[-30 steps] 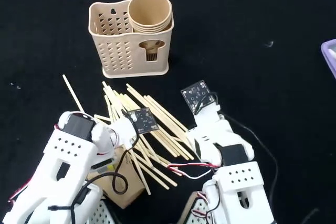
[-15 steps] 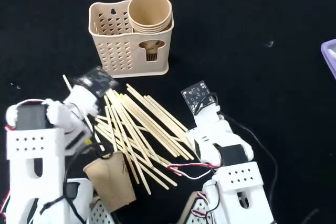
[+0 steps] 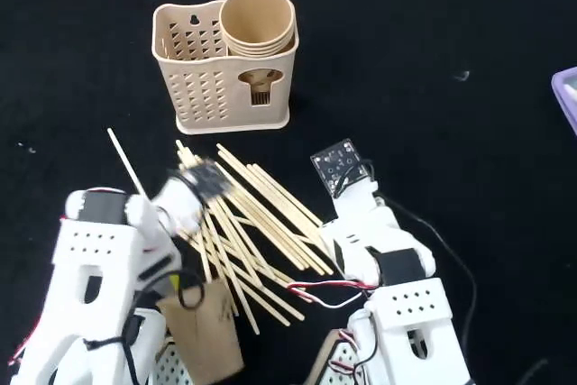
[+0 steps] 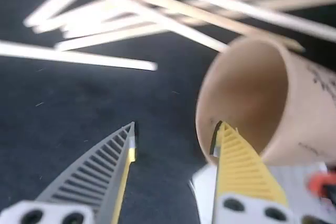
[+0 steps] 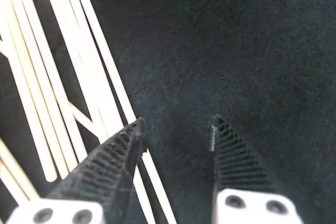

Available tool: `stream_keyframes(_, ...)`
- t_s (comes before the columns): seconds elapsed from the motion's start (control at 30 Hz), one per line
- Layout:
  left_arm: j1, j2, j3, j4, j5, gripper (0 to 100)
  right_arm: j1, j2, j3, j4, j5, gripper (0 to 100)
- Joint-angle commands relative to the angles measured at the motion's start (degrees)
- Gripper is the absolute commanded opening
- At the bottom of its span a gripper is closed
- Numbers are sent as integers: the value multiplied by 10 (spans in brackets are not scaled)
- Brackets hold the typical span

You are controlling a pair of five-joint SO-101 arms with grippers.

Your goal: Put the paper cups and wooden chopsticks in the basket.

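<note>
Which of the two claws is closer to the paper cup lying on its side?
Left. The left gripper is open right at the mouth of the fallen paper cup. The right gripper is open beside the chopsticks, away from it.

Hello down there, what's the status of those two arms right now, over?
Left pincer open at the fallen paper cup mouth. Right pincer open over the chopsticks edge. Cup stack in basket; chopsticks lie between fallen cup and basket.
</note>
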Motion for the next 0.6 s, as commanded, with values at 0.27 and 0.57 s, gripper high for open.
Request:
stream_keyframes(0.27,249,-2,-111,84,6,248,3,-7,-7,-8,0,198)
stream_keyframes(0.57,309,-9,-106,122,47,248,41,-7,-10,-13,0,198)
